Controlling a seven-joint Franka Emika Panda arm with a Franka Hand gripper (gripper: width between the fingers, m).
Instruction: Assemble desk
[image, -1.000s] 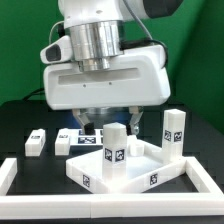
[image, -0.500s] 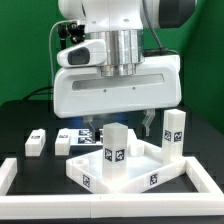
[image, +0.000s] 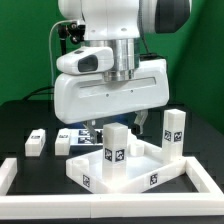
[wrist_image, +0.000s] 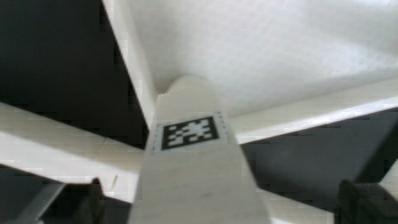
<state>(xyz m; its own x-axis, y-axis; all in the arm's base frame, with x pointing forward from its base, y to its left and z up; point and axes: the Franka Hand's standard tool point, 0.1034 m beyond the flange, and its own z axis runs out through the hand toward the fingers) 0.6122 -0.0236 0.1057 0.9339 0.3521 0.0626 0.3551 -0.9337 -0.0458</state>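
Exterior view, arm: the white hand (image: 110, 92) hangs right above the desk tray (image: 150, 178). Within the last second it has slid a little toward the exterior view's right and turned about its upright axis, still pointing down.
Exterior view, parts: nothing else has shifted; tray and legs lie as they did.
Exterior view, meaning: probably the wrist resetting between turns on the standing leg, so that leg seems not yet driven home.
Exterior view, standing leg (image: 117, 150): upright inside the tray, tagged, its top just under the hand.
Exterior view, second leg (image: 174, 135): upright at the tray's corner on the exterior view's right; whether it stands in the tray or beside it, I cannot tell.
Exterior view, spares: one loose leg (image: 37, 141) and a further loose leg (image: 62, 143) lie on the black tabletop (image: 15, 125), off the tray toward the exterior view's left.
Wrist view, standing leg (wrist_image: 192, 175): a white block with a square tag, rising from the tray's white floor (wrist_image: 267, 50).
Wrist view, jaws: spread, one dark finger (wrist_image: 68, 200) on each side of the leg with a gap between; pinching nothing.
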